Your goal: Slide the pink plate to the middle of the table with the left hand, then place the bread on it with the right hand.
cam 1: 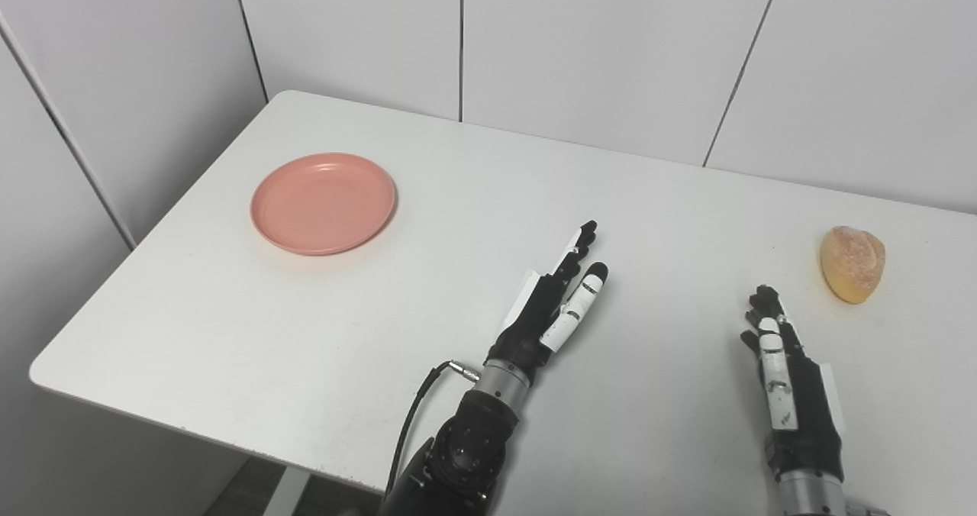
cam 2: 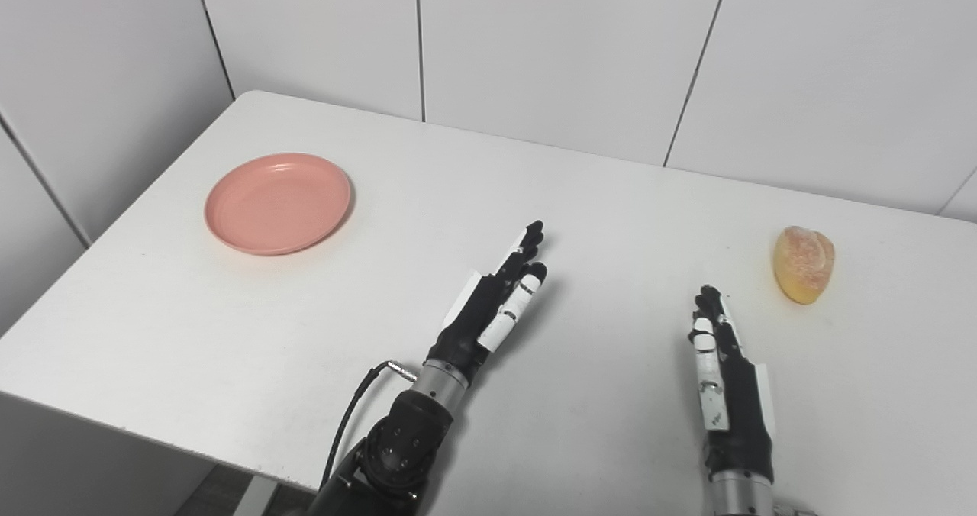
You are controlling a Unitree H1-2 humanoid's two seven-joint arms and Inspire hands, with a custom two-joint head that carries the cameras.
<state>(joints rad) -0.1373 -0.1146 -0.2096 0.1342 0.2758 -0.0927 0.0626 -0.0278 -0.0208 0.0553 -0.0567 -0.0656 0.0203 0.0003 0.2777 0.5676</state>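
- The pink plate (cam 1: 324, 203) was round, shallow and smooth, with a low raised rim. It lay flat on the left part of the white table (cam 1: 229, 325), near the left edge and short of the rounded far corner.
- Bare tabletop separated the plate from the left hand (cam 1: 553, 302); nothing lay between them.
- The left hand, black with white panels, was over the table's middle. Its fingers were extended and close together, pointing up and to the right, and it held nothing. A black cable (cam 1: 412, 424) looped from its wrist.
- The right hand (cam 2: 721, 371) was over the near right area, fingers straight and pointing away from the robot, also holding nothing.
- The bread (cam 2: 803, 263), a rounded golden roll with a rough, floury crust, rested on the table just beyond and right of the right hand, apart from its fingertips.
- Pale wall panels (cam 1: 611, 50) stood directly behind the table's far edge.
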